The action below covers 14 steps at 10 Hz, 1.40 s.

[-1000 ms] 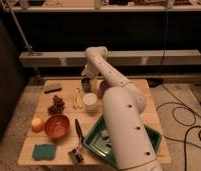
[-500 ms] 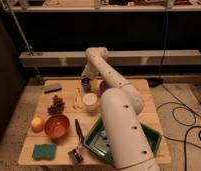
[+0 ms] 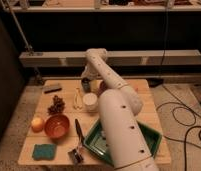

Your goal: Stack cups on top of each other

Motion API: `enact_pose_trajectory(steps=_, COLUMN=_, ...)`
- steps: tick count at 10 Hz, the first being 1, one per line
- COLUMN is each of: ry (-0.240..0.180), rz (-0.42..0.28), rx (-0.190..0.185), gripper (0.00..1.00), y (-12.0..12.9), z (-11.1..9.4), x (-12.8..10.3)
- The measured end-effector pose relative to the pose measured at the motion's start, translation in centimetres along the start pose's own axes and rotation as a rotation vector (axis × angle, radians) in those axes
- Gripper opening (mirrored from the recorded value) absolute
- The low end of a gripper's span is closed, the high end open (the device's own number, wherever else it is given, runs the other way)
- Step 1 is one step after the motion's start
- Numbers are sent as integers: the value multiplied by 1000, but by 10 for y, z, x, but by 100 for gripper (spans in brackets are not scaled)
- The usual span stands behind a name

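The hand [image 3: 87, 78] hangs over the far side of the tabletop [image 3: 139, 95], right above the dark grey cup [image 3: 86, 86], so close that I cannot tell whether it touches the cup, though it is spread wide. The white cup [image 3: 90, 102] stands just on the near side of the hand, a little apart from the grey one; the red-orange bowl [image 3: 57, 125] lies further off, nearer the camera and to the left, and the green tray [image 3: 146, 141] is well apart at the near right. Both cups look light, stiff and smooth-walled, so likely to slip or tip under a careless squeeze. The grey one, being narrower, seems best pinched across its rim from above and lowered upright into the wider white cup.
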Motion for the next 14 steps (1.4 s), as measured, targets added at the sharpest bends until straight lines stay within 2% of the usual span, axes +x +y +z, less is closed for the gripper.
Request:
enact_pose_trajectory(steps=3, ry=-21, rz=-11, rx=-8, gripper=50, y=0, z=5, x=-3)
enact_pose_trajectory(steps=4, ry=-46, rz=-15, rx=-6, gripper=41, y=2, z=4, x=-5)
enact_pose_trajectory(steps=6, ry=-104, rz=-27, rx=1, gripper=20, y=9, z=-8, x=-12)
enact_pose_trajectory(steps=8, ry=-131, rz=-44, rx=20, gripper=3, y=16, z=-26, x=-23)
enact_pose_trajectory(steps=10, ry=-156, rz=-55, rx=68, gripper=0, y=27, z=-66, x=-27)
enact_pose_trajectory(steps=12, ry=-168, rz=-80, rx=108, gripper=0, y=53, z=-112, x=-37)
enact_pose_trajectory(steps=14, ry=-161, rz=-94, rx=136, gripper=0, y=80, z=-134, x=-42)
